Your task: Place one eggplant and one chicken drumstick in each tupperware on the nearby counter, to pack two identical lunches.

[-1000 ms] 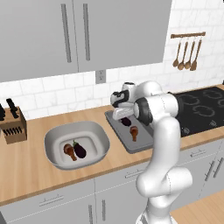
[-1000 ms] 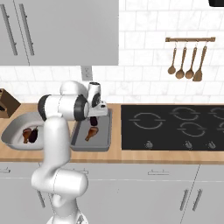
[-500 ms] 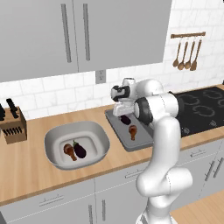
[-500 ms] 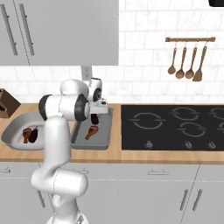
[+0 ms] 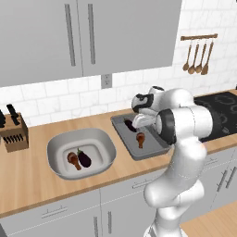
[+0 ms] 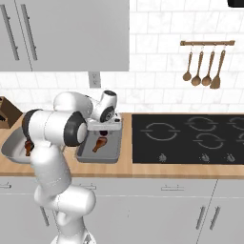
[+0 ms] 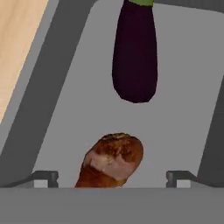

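Note:
On the wooden counter (image 5: pixel 28 178) stand two tupperware. The light grey bowl-like one (image 5: pixel 107 144) holds a chicken drumstick (image 5: pixel 73 160) and an eggplant (image 5: pixel 84 159). The darker rectangular tray (image 5: pixel 152 147) holds a second eggplant (image 5: pixel 129 124) and a second drumstick (image 5: pixel 140 138). My gripper (image 5: pixel 140 122) hangs open just above this tray, holding nothing. In the hand view the eggplant (image 7: pixel 134 57) lies free on the tray floor (image 7: pixel 179 109) beyond the drumstick (image 7: pixel 113 161), which sits between the spread fingertips (image 7: pixel 43 178). In the right base view the tray (image 6: pixel 97 159) and its drumstick (image 6: pixel 100 143) lie below the gripper (image 6: pixel 102 128).
A knife block (image 5: pixel 14 134) stands at the counter's far left. The black stovetop (image 6: pixel 190 138) lies right of the tray. Wooden spoons (image 6: pixel 202 66) hang on the wall above it. Grey wall cabinets (image 5: pixel 92 37) hang over the counter.
The gripper has opened and let go of the eggplant, which now lies in the dark tray beside the drumstick. The hand has lifted slightly.

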Robot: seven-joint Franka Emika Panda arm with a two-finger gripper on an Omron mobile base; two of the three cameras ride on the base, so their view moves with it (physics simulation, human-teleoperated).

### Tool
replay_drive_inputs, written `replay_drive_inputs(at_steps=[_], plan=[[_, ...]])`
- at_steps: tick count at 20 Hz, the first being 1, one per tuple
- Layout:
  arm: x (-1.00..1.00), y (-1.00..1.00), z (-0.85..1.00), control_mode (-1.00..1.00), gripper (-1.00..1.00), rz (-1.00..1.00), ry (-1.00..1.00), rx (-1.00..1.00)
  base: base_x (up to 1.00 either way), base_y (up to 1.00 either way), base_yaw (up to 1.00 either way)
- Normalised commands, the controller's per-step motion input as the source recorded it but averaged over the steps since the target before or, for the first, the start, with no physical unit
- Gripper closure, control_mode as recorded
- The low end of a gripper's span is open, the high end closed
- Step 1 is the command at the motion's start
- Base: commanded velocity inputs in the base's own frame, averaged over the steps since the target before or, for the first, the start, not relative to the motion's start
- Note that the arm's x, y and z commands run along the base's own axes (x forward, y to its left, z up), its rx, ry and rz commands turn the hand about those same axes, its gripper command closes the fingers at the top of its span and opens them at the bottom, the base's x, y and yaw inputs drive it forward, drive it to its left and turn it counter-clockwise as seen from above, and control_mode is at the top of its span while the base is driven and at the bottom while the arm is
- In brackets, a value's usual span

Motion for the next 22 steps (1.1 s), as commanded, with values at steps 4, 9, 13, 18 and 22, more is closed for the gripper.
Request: replay_drive_inputs(at_steps=[4, 9, 13, 18, 22], plan=[[-1.00, -0.54, 0.62, -1.00, -1.00, -0.01, -0.65, 0.13, 0.00, 0.00, 0.00], [-1.00, -0.58, 0.92, -1.00, -1.00, 0.00, -0.76, 0.11, 0.00, 0.00, 0.00], [-1.00, -0.45, 1.00, -1.00, -1.00, 0.00, -0.68, 0.06, 0.00, 0.00, 0.00], [-0.88, -0.20, 1.00, -1.00, -1.00, -0.06, -0.51, 0.00, 0.00, 0.00, 0.00], [-0.69, -0.03, 1.00, -1.00, -1.00, -0.04, -0.36, 0.00, 0.00, 0.00, 0.00]])
